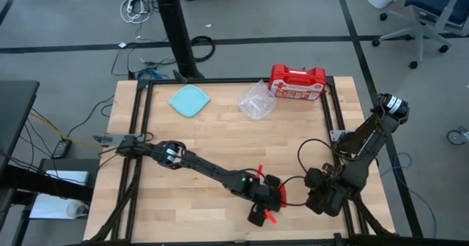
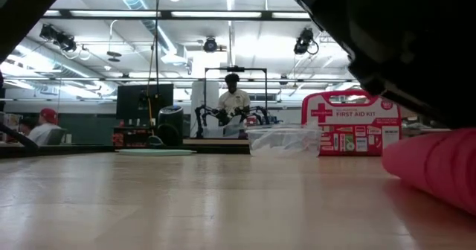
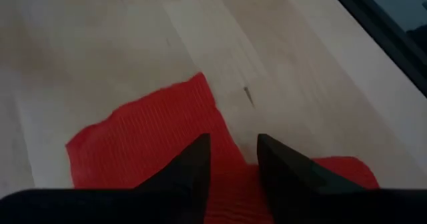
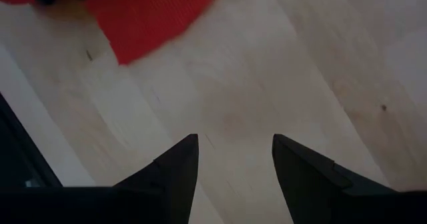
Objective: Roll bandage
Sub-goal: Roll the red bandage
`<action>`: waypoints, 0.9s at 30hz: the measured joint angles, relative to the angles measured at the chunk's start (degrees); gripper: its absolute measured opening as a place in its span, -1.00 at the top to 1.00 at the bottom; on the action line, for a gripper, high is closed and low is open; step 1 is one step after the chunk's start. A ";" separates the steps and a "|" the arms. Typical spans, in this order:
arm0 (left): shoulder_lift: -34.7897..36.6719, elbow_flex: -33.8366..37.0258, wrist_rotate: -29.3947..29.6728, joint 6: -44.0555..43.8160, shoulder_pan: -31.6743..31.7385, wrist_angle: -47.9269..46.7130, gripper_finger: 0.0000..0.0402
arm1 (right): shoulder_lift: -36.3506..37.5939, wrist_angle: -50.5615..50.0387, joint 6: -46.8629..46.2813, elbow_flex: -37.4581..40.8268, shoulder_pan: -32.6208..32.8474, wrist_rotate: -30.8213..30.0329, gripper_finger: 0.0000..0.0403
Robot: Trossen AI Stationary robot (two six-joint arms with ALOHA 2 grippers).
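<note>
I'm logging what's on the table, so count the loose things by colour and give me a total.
Red: 2, the bandage and the first-aid kit
Teal: 1, the cloth
Clear: 1, the plastic bag
Total: 4

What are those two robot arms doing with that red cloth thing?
They are working on a red bandage, a soft strip lying near the front edge of the wooden table. The left gripper is right down on the bandage, its fingers a little apart with red fabric between them. The right gripper waits beside it over bare wood with its fingers open, holding nothing. At the back sit a red first-aid kit, a clear plastic bag and a light blue cloth.
</note>
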State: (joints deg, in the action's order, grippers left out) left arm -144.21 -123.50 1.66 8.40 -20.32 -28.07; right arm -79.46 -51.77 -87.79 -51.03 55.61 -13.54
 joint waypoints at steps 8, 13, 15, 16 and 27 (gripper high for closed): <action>0.31 -5.78 -0.15 0.37 0.18 -1.85 0.37 | -0.04 0.39 -0.48 -0.02 0.15 -3.25 0.05; 0.32 -11.32 -0.53 0.39 0.09 -13.84 0.37 | -0.04 0.59 -0.54 0.00 0.15 -3.94 0.05; 0.78 -11.24 -0.53 0.40 0.09 -16.79 0.37 | -0.04 0.74 -0.54 0.00 0.15 -4.28 0.05; 0.92 -11.17 -0.44 0.51 0.09 -18.82 0.37 | -0.07 0.76 -0.54 0.00 0.15 -4.39 0.05; -1.82 -11.22 -0.76 1.92 0.09 -19.62 0.37 | -0.08 2.31 0.33 -0.01 0.15 -6.33 0.05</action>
State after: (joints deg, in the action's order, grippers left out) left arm -146.03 -134.72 0.90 10.33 -20.23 -47.69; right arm -79.54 -49.46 -87.46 -51.04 55.77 -19.86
